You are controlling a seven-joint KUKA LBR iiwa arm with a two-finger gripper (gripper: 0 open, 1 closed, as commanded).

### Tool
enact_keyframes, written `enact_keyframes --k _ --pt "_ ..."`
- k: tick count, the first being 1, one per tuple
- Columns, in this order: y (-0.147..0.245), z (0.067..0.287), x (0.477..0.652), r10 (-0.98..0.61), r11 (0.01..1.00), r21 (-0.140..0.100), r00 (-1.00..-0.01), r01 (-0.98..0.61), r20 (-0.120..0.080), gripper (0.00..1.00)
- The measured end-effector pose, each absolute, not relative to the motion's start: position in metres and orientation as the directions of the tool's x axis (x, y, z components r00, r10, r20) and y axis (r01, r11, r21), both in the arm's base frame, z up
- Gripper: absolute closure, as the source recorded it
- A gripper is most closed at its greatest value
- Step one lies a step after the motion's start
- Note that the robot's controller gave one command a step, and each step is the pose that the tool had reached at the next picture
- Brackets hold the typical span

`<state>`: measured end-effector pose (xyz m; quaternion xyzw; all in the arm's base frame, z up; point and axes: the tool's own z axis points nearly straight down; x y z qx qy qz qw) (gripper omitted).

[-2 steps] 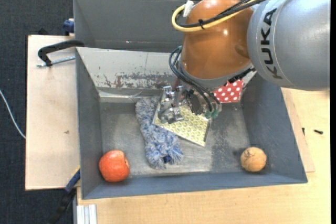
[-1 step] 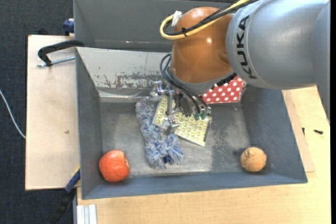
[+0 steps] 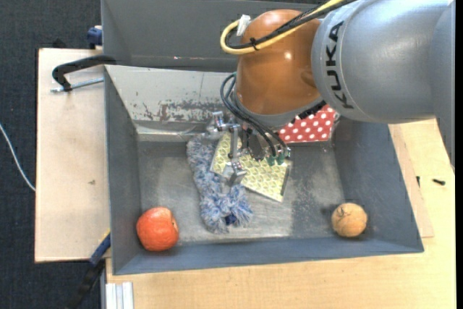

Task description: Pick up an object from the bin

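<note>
Here, the claw (image 3: 233, 154) hangs low over the middle of the bin (image 3: 119, 155). Directly beneath it, a blue-and-white shaggy cloth (image 3: 217, 199) meets a yellow patterned pad (image 3: 266, 177). Whether the claw is apart or together cannot be told. Behind-right of the claw lies a red dotted box (image 3: 315, 125); front-left is an orange ball (image 3: 157, 229), and front-right a tan ball (image 3: 349, 219).

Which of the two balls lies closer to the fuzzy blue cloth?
The orange-red ball in the bin's lower-left corner; the tan ball lies well apart at the lower right.
</note>
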<state>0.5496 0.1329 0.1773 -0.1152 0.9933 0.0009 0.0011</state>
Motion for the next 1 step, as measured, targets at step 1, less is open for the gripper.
enact_keyframes --k 1 --pt "0.1384 0.0760 0.5461 -0.479 0.878 0.001 -0.878 -0.479 -0.007 1.00"
